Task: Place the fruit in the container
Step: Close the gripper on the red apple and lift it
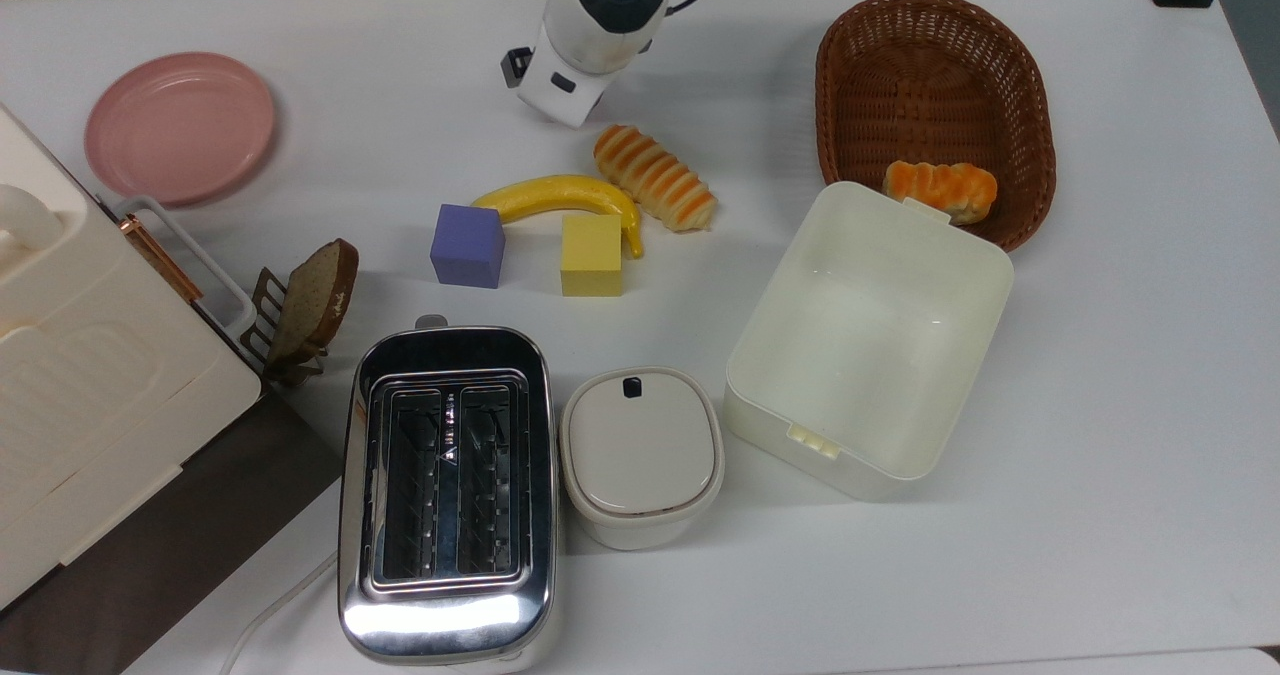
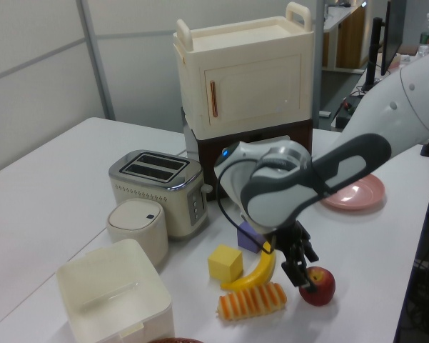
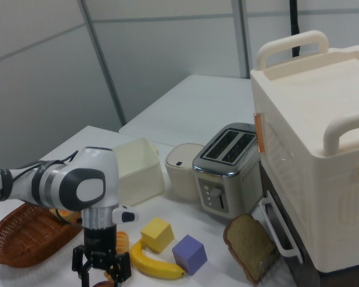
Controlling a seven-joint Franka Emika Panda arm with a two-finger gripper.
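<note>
The fruit (image 2: 318, 285) sat on the white table (image 1: 1100, 355), at the left view's right of the striped bread roll (image 2: 252, 301) and well apart from the container (image 1: 868, 337). Your gripper (image 2: 306, 276) was down around it, one dark finger (image 2: 295, 272) showing in front of the red skin on the left view's left. In the right view the fingers (image 3: 79, 263) were spread wide, so the jaws stood apart and nothing was clamped yet. The container was empty, its floor bare, next to the wicker basket (image 1: 935, 105) in the top view. By my reading you had finished the reach and were set for the grasp. Closing on the fruit, lifting it, carrying it past the roll and the banana (image 1: 560, 198), and releasing it inside the container all remained.
</note>
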